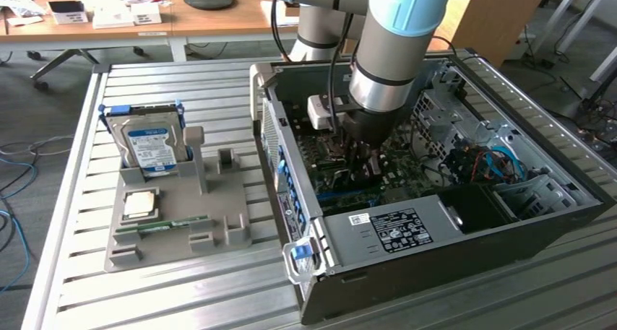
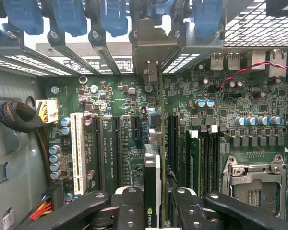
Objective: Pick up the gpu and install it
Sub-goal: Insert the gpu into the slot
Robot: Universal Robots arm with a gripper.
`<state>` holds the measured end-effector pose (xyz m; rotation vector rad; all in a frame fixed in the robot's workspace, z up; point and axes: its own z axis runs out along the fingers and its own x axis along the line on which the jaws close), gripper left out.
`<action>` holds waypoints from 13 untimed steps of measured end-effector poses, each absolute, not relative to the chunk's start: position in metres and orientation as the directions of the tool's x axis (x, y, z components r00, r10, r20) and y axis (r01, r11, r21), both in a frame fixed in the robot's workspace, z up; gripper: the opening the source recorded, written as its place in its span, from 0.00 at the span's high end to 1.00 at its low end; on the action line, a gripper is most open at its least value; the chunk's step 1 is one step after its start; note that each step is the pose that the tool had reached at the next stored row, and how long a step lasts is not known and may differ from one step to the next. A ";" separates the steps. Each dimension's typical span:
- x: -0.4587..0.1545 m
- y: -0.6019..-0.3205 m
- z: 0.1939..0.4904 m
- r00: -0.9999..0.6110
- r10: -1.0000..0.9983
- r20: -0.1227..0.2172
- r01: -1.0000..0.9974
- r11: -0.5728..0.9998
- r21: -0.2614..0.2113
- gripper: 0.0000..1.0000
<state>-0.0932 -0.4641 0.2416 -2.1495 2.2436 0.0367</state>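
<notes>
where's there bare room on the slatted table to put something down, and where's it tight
Free: the slatted table in front of the grey holder tray, and the strip between that tray and the computer case. Crowded: the tray, carrying the hard drive, and inside the case, where the gripper holds the gpu over the motherboard.

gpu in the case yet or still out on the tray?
In the case. The gripper holds the gpu edge-on over the motherboard slots; whether it is fully seated, cannot tell.
</notes>
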 end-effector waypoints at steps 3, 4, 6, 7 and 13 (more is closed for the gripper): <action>-0.094 -0.464 0.241 -0.043 -0.998 -0.043 -0.999 0.044 -0.006 0.73; -0.094 -0.464 0.241 -0.044 -0.998 -0.043 -0.999 0.044 -0.007 0.72; -0.093 -0.464 0.242 -0.043 -0.998 -0.041 -0.999 0.043 -0.007 0.66; -0.093 -0.464 0.242 -0.043 -0.998 -0.041 -0.999 0.043 -0.007 0.66; -0.093 -0.464 0.247 -0.043 -0.998 -0.041 -0.999 0.043 -0.007 0.66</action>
